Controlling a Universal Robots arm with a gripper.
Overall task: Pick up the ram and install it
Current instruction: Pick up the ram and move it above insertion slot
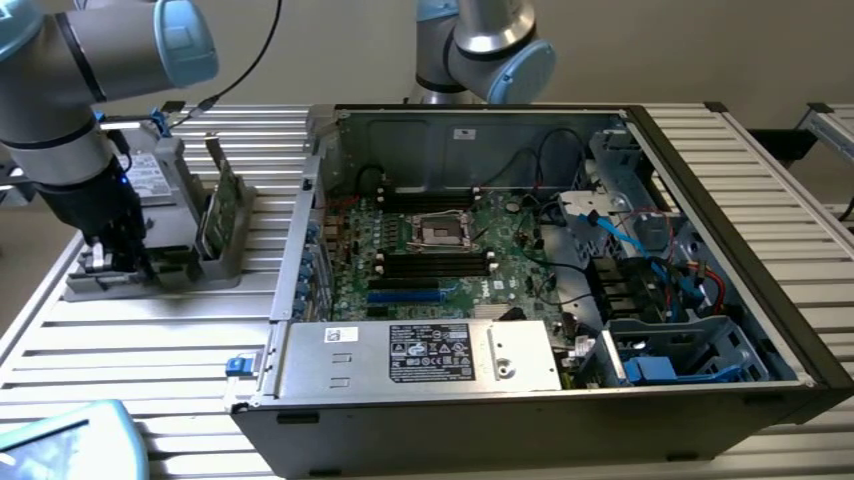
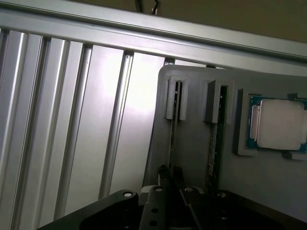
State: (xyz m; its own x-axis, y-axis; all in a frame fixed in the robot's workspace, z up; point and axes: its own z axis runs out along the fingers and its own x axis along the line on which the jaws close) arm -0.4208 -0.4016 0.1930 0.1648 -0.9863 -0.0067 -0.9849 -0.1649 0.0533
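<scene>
Pick step. Pincer [image 1: 104, 262] low over grey holder [image 1: 180, 268] on counter [image 1: 134, 345], at the ram [image 2: 173, 136] standing edge-up in its slot. Clamped or apart: shut. Extraction likely calls for a straight pull along the slot, no twist.

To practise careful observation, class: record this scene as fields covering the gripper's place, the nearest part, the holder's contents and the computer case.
Gripper place: gripper low over grey plastic holder on slatted metal table, at the exterior view's left of the case
Nearest part: slim ram stick, edge-on, upright in a holder slot
Holder also holds: second slim stick; square silver processor chip
Case: black open computer case, green motherboard exposed
Ram status: not installed
</scene>
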